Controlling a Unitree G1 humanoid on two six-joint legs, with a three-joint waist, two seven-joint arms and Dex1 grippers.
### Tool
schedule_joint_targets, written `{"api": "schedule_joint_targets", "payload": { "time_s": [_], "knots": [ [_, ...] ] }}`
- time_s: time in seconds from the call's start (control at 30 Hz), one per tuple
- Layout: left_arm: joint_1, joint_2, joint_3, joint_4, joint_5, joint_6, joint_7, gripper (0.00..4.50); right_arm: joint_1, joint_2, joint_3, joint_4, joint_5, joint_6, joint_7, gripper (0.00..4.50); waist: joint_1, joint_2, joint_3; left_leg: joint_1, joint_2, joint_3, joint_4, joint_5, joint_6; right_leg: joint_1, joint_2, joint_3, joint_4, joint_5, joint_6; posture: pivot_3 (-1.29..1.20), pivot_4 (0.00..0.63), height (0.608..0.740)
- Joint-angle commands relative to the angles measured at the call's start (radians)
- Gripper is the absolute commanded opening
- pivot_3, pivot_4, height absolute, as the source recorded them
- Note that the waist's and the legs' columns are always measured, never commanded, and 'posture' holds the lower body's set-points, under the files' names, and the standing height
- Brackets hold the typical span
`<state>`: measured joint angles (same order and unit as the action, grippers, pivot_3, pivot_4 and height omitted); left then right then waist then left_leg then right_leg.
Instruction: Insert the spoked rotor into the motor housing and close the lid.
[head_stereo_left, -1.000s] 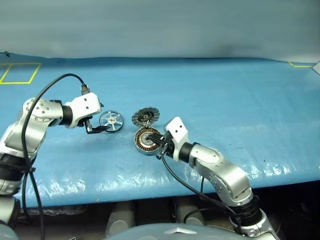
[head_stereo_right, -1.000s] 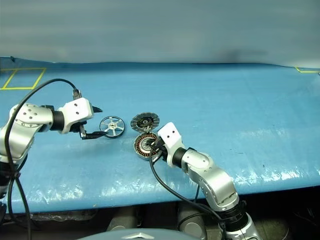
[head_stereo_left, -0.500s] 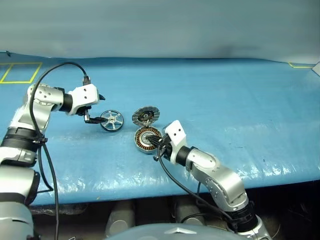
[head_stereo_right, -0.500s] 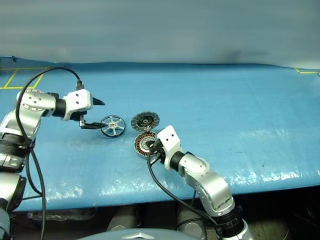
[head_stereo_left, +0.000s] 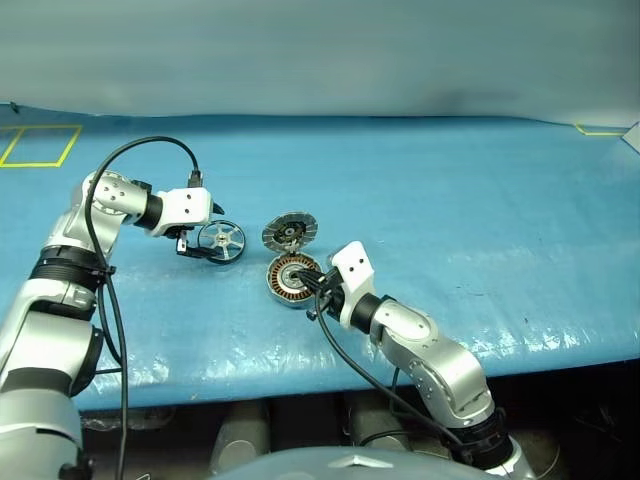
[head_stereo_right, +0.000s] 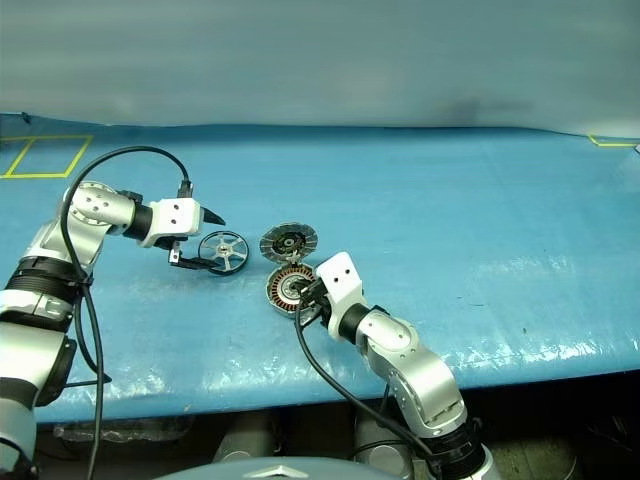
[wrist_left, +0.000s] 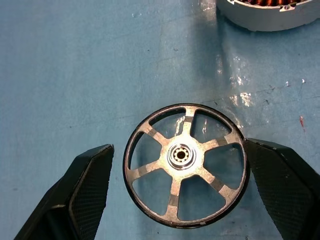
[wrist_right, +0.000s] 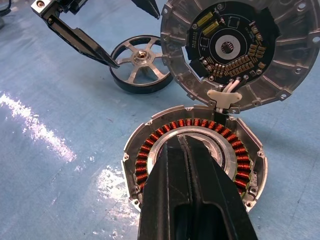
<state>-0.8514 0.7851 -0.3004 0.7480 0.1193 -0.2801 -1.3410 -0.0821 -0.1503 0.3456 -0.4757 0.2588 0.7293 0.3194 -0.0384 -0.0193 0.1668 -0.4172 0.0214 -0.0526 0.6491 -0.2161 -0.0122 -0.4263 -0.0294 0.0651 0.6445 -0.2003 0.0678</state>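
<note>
The left gripper has come in closer to the spoked rotor in the last second. A moment back it was off to the side with one finger tip just near the wheel's edge. Now its two black fingers are spread wide, one on each side of the wheel, and neither one looks to be touching it yet. The wheel lies flat on the blue table, just beside the motor housing.

The right gripper has not moved. Its fingers are pressed together and poke down into the middle of the housing, inside the ring of copper windings. I think it is there to hold the housing in place.

The lid stands open, tipped up on its hinge at the far side of the housing, with its ribbed inside facing the camera.

So the job is only just starting. The wheel is not in the housing yet and the lid is not shut. The left gripper now looks ready to close on the wheel's rim. The rim is thin and shiny, so it may slip when squeezed. The right gripper will also have to get out of the hole before the wheel can go in
</note>
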Motion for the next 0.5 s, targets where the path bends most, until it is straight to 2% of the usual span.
{"api": "schedule_joint_targets", "payload": {
  "time_s": [0.03,0.13,0.5],
  "knots": [
    [-0.041,-0.001,0.004,0.022,0.018,-0.029,-0.009,4.33,0.001,0.01,-0.008,-0.026,0.002,-0.023,-0.009,0.0,0.0,0.0,0.0,0.0,0.0,0.0,0.0,0.0,0.0,0.0,0.0,0.0,0.0,0.0,0.0,0.0,0.15,0.74],
    [-0.055,-0.008,0.008,0.039,0.03,-0.041,0.008,3.63,0.005,0.013,-0.008,-0.026,0.0,-0.026,-0.012,0.0,-0.002,0.0,0.0,0.0,0.0,0.0,0.0,0.0,0.0,0.0,0.001,0.0,0.0,0.0,0.0,0.0,0.15,0.74],
    [-0.097,-0.013,-0.013,0.094,0.072,-0.097,-0.033,3.63,0.006,0.026,-0.007,-0.017,-0.002,-0.036,-0.026,0.0,-0.001,0.0,0.0,0.0,0.001,0.0,0.0,0.0,0.0,0.0,0.002,0.0,0.0,0.0,0.0,0.0,0.15,0.74]
  ]
}}
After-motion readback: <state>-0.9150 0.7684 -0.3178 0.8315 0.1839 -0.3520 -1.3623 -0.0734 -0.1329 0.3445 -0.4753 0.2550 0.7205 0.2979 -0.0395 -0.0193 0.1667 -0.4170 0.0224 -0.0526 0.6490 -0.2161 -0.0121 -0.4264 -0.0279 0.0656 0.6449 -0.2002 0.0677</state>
